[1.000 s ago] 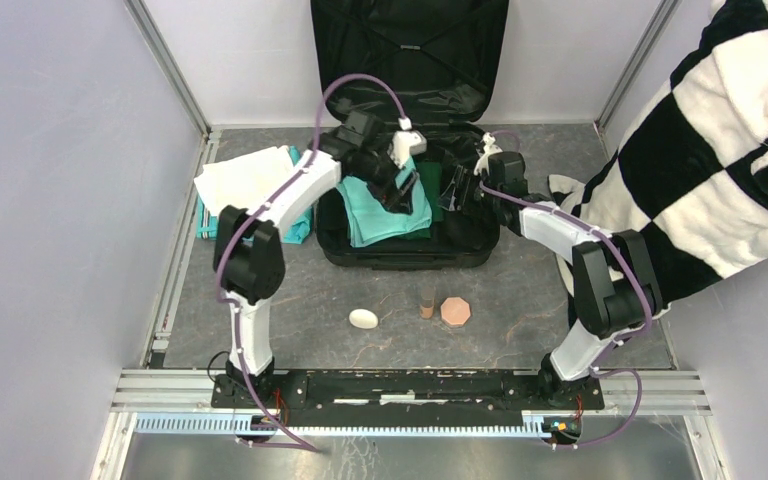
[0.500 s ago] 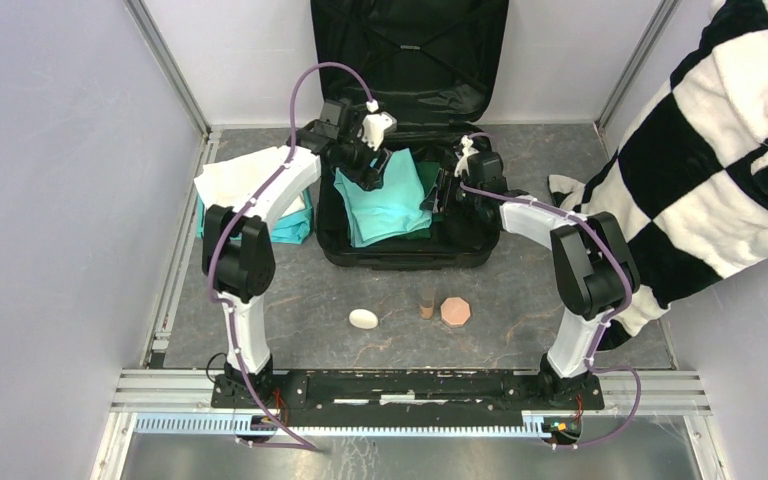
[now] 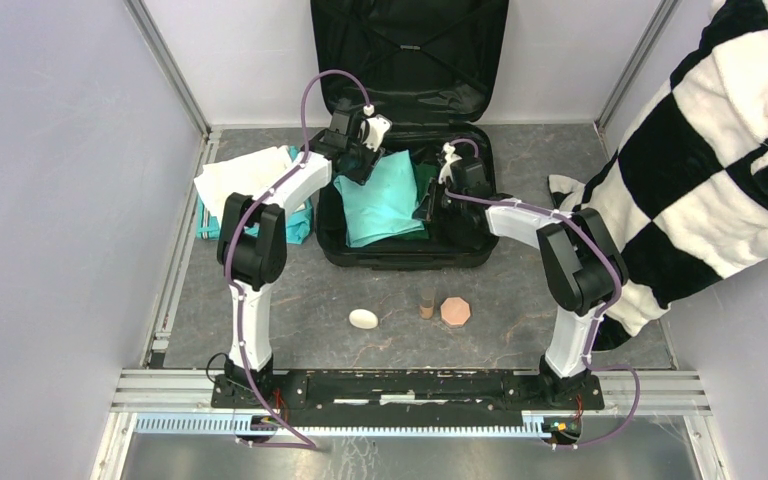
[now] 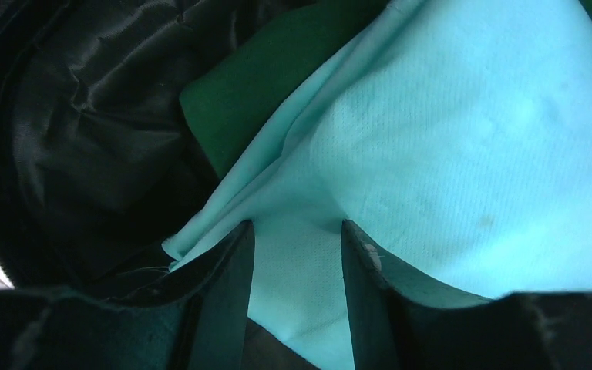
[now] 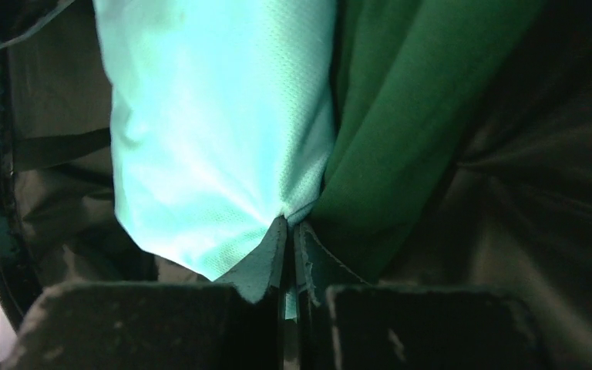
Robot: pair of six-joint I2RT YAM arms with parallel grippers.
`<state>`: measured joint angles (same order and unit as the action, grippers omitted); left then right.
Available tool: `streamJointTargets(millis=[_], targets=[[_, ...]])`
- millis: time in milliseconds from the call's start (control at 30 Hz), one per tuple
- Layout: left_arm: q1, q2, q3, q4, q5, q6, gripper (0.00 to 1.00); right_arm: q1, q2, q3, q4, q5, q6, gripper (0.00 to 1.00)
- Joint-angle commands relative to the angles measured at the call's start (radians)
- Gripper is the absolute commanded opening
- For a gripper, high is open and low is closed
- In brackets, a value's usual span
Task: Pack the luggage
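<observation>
The luggage (image 3: 405, 258) lies open, its lid (image 3: 410, 50) leaning on the back wall. Inside, a teal cloth (image 3: 385, 200) lies over a green cloth (image 3: 426, 176). My left gripper (image 3: 357, 166) is at the teal cloth's back left corner. In the left wrist view that gripper (image 4: 297, 231) is open, with the teal cloth (image 4: 447, 154) lying between its fingers (image 4: 235, 266). My right gripper (image 3: 428, 203) is at the cloth's right edge. The right wrist view shows this gripper (image 5: 289, 223) shut on a pinch of teal cloth (image 5: 216, 116), beside the green cloth (image 5: 408, 116).
Folded white and teal cloths (image 3: 250, 180) are stacked left of the suitcase. In front of it lie a white egg-shaped object (image 3: 363, 318), a small brown cylinder (image 3: 427, 301) and a pinkish octagonal piece (image 3: 455, 311). A black-and-white checkered blanket (image 3: 720, 150) fills the right side.
The left gripper moved toward the back of the suitcase. The right gripper closed on the teal cloth's edge. The left jaws narrowed around the cloth's corner.
</observation>
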<state>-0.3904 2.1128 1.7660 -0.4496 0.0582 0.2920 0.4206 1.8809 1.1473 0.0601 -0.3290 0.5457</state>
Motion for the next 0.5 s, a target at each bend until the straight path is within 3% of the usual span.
streamJointTargets(millis=[0, 133, 233, 267, 367, 467], targets=[[-0.004, 0.029, 0.024, 0.082, -0.012, -0.037, 0.52, 0.054, -0.038, -0.051, 0.084, -0.046, 0.066, 0.07], [-0.007, 0.041, 0.023, 0.093, 0.007, -0.031, 0.53, 0.066, -0.067, -0.101, 0.123, -0.048, 0.106, 0.1], [-0.013, 0.045, 0.019, 0.094, 0.015, -0.029, 0.54, 0.051, -0.058, -0.049, 0.044, -0.019, 0.062, 0.41], [-0.014, 0.042, 0.015, 0.093, 0.015, -0.028, 0.54, 0.033, -0.056, -0.021, 0.02, -0.021, 0.046, 0.45], [-0.012, 0.017, -0.008, 0.098, 0.003, -0.022, 0.55, -0.033, -0.079, 0.028, 0.02, -0.038, 0.043, 0.51], [-0.006, -0.032, -0.037, 0.112, -0.004, -0.018, 0.56, -0.077, -0.067, 0.133, 0.02, -0.089, 0.044, 0.52]])
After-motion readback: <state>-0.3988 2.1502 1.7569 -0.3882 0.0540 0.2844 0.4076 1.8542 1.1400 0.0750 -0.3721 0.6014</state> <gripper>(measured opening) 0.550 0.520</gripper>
